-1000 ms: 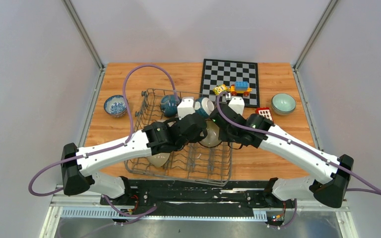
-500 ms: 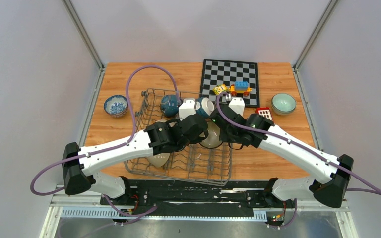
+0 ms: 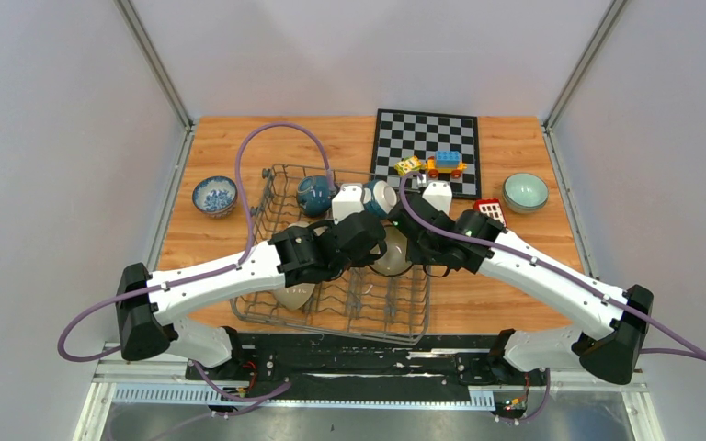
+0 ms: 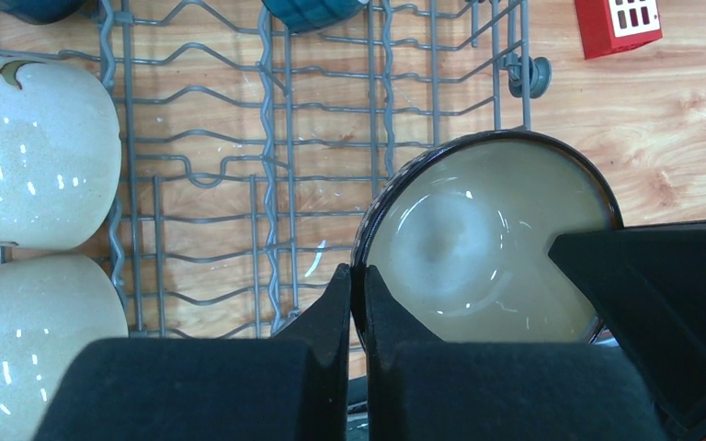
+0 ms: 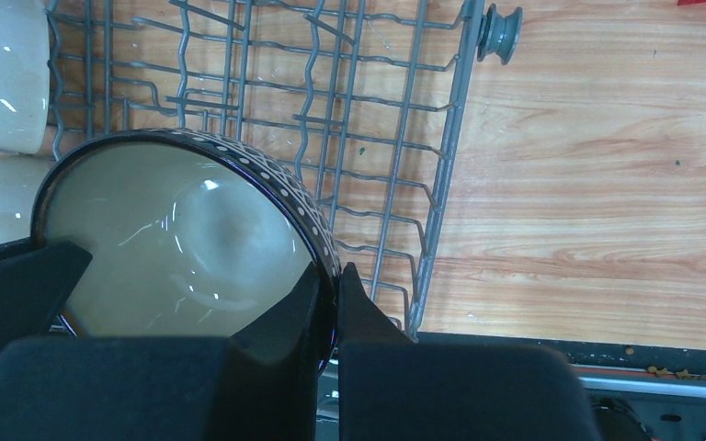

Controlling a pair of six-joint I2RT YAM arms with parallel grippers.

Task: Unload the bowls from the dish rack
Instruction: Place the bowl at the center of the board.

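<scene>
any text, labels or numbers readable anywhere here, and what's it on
No readable text in any view.
yellow toy block: any print is too small to read.
red block: white squares only, no letters.
dark-rimmed bowl: dotted pattern on the rim, no writing.

We find the top camera mounted high beyond the 6 o'clock edge of the table [image 3: 211, 147]. It looks steeply down and takes in the whole table, with the dish rack [image 3: 377, 308] central and the chessboard [image 3: 423, 138] toward 12 o'clock. Both wrist cameras face down, apparently near vertical and very close over the rack wires. They share one dark-rimmed bowl [image 4: 478, 239], at 3 o'clock in the left view and 9 o'clock in the right.
</scene>
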